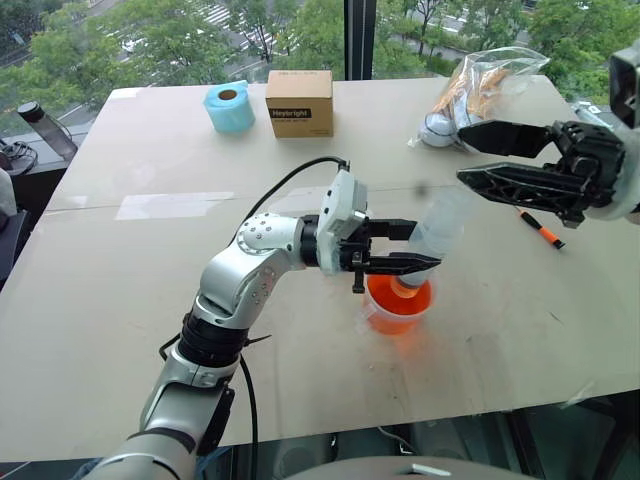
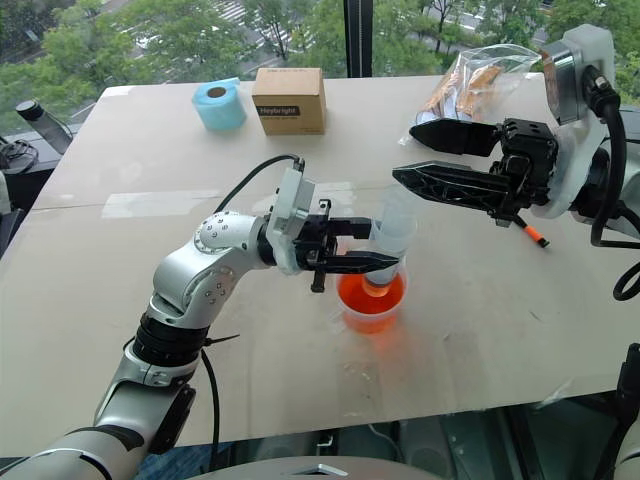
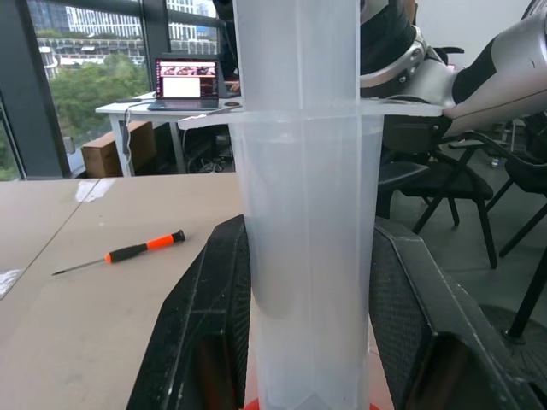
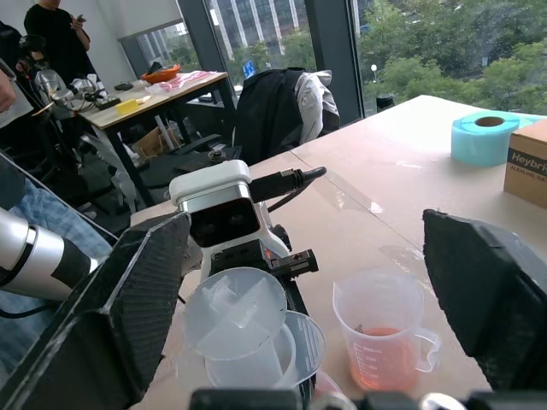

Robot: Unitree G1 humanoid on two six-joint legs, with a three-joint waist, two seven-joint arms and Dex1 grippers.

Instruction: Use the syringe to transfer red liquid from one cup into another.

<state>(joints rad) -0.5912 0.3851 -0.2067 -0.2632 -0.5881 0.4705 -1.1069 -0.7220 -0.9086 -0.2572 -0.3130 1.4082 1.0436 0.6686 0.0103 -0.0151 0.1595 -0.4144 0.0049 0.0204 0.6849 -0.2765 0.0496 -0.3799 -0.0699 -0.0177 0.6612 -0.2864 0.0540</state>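
Orange-red liquid (image 1: 398, 303) fills the wide handled cup (image 1: 397, 316), which stands on the bare tan table (image 1: 150, 300) nearer its front edge than its far one, right of the middle. In the left eye view the left pincer (image 1: 428, 247) is clamped across the barrel of the syringe (image 1: 432, 240), holding it upright with its narrow tip down in that cup. The right pincer (image 1: 462, 156) hangs spread wide beside the plunger end, touching nothing. An orange-handled screwdriver (image 1: 541, 230) lies towards the table's right edge; a blue tape roll (image 1: 229, 106) and a brown box (image 1: 300, 102) sit by the far edge.

From the left wrist, the clear barrel rises between the two black fingers (image 3: 205, 333), pinched firmly, with a sliver of red at its foot.

From the right wrist, the open fingers (image 4: 102, 316) frame the syringe's round plunger top (image 4: 235, 312) from above. Close beside it stands the smaller narrow cup (image 4: 383, 340), with a shallow layer of red in its bottom.

Judged from this, the transfer is under way: some liquid seems already moved, though the barrel's contents are hard to read. Left to do are drawing up, carrying across and emptying.
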